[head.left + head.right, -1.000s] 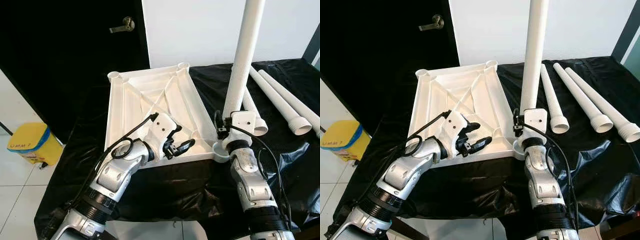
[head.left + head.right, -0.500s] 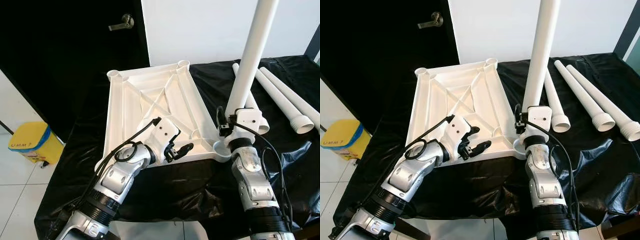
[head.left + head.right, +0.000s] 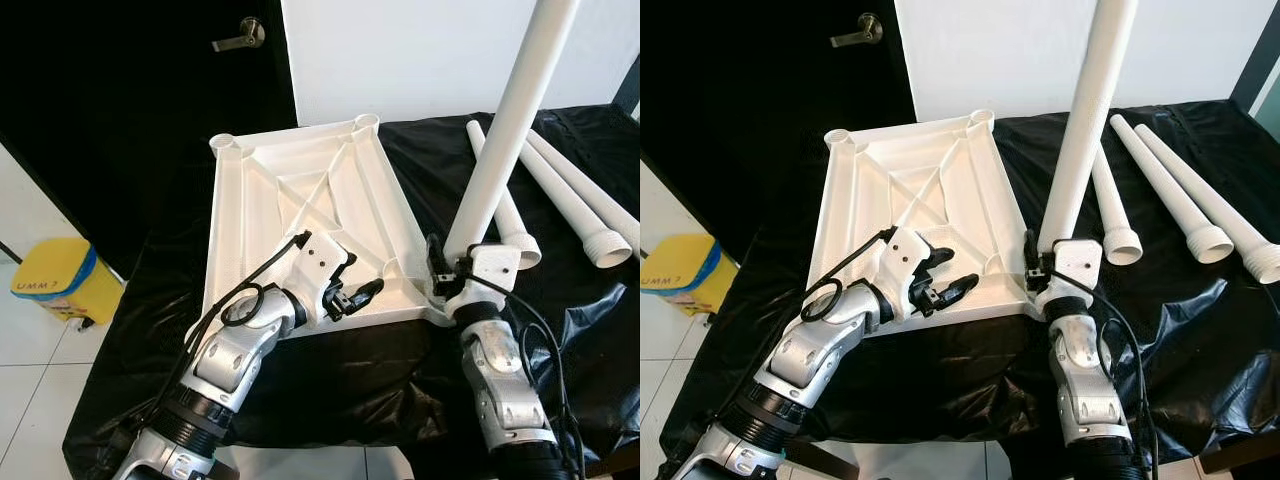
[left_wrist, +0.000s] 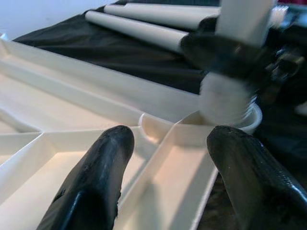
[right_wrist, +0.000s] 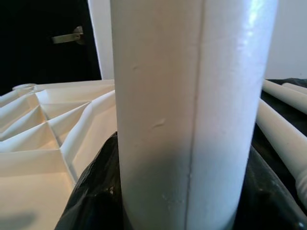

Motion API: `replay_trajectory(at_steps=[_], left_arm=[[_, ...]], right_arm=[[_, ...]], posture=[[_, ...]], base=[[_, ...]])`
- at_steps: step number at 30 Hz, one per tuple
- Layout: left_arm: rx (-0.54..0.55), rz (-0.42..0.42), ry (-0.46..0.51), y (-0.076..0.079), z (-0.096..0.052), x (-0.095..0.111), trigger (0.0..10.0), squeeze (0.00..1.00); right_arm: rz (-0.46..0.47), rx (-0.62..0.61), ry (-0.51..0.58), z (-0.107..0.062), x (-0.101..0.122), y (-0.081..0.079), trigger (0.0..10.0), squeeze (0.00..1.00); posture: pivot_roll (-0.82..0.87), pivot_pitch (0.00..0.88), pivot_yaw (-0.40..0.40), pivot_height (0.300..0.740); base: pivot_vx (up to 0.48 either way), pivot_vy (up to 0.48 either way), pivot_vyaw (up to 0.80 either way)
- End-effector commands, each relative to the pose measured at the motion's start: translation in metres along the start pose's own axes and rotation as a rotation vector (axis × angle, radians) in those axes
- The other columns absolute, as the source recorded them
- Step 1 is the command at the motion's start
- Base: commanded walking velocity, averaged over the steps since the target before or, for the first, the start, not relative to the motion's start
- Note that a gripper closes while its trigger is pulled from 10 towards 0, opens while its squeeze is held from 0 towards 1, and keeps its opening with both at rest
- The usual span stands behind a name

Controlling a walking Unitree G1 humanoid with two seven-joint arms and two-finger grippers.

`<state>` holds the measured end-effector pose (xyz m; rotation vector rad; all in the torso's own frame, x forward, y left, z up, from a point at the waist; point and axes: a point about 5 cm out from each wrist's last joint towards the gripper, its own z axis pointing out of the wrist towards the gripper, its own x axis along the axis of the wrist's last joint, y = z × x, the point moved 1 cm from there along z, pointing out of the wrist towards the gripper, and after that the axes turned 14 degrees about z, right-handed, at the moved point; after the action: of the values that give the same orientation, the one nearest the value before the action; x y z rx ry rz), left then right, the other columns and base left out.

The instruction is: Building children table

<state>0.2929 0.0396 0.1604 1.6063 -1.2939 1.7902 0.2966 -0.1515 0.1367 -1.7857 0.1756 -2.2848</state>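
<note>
At the near right corner socket (image 3: 440, 296), your right gripper (image 3: 452, 268) pinches the first leg (image 3: 505, 130), tilted, not seated; left gripper (image 3: 352, 292) spread over the tabletop (image 3: 300, 190); three legs (image 3: 1170, 190) remain.

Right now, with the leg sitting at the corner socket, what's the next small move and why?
Probably tip the table leg back upright with the right gripper. It leans toward the robot's right over the tabletop's near corner socket, so it likely won't seat. The left gripper hovers open above the tabletop.

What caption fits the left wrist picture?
Open left gripper hovering over the upturned white tabletop, facing the table leg at its corner socket.
</note>
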Motion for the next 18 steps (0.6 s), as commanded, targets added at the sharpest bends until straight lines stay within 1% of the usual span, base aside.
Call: replay_trajectory(at_steps=[1, 2, 5, 8, 10, 13, 15, 18], left_arm=[[-0.04, -0.008, -0.002, 0.003, -0.002, -0.001, 10.0, 0.0], [-0.042, -0.011, 0.006, 0.003, -0.002, 0.0, 10.0, 0.0], [-0.055, -0.022, 0.017, 0.003, -0.003, 0.003, 10.0, 0.0], [-0.075, -0.033, 0.029, 0.005, -0.005, 0.006, 10.0, 0.0], [-0.083, -0.038, 0.032, 0.007, -0.007, 0.008, 10.0, 0.0], [-0.084, -0.042, 0.033, 0.007, -0.007, 0.008, 10.0, 0.0], [-0.087, -0.044, 0.034, 0.008, -0.008, 0.009, 10.0, 0.0], [-0.089, -0.046, 0.036, 0.009, -0.008, 0.01, 10.0, 0.0]], right_arm=[[0.019, -0.009, -0.099, -0.008, -0.021, 0.001, 10.0, 0.0], [0.002, 0.019, -0.118, -0.008, -0.024, -0.001, 10.0, 0.0], [-0.007, 0.031, -0.135, -0.01, -0.026, 0.001, 10.0, 0.0], [-0.029, 0.042, -0.161, -0.014, -0.03, 0.005, 10.0, 0.0], [-0.043, 0.035, -0.177, -0.02, -0.033, 0.011, 10.0, 0.0], [-0.04, 0.014, -0.18, -0.023, -0.035, 0.015, 10.0, 0.0], [-0.016, -0.017, -0.183, -0.027, -0.038, 0.021, 10.0, 0.0], [0.016, -0.033, -0.186, -0.03, -0.042, 0.022, 10.0, 0.0]], posture=[[-0.25, 0.051, 0.073, 0.74], [-0.25, 0.049, 0.072, 0.74], [-0.25, 0.049, 0.07, 0.74], [-0.24, 0.05, 0.067, 0.74], [-0.24, 0.051, 0.065, 0.74], [-0.24, 0.051, 0.064, 0.74], [-0.24, 0.053, 0.065, 0.74], [-0.24, 0.053, 0.068, 0.74]], base=[[0.0, 0.0, 0.0], [0.0, 0.0, 0.0], [0.0, 0.0, 0.0], [0.0, 0.0, 0.0], [0.0, 0.0, 0.0], [0.0, 0.0, 0.0], [0.0, 0.0, 0.0], [0.0, 0.0, 0.0]])
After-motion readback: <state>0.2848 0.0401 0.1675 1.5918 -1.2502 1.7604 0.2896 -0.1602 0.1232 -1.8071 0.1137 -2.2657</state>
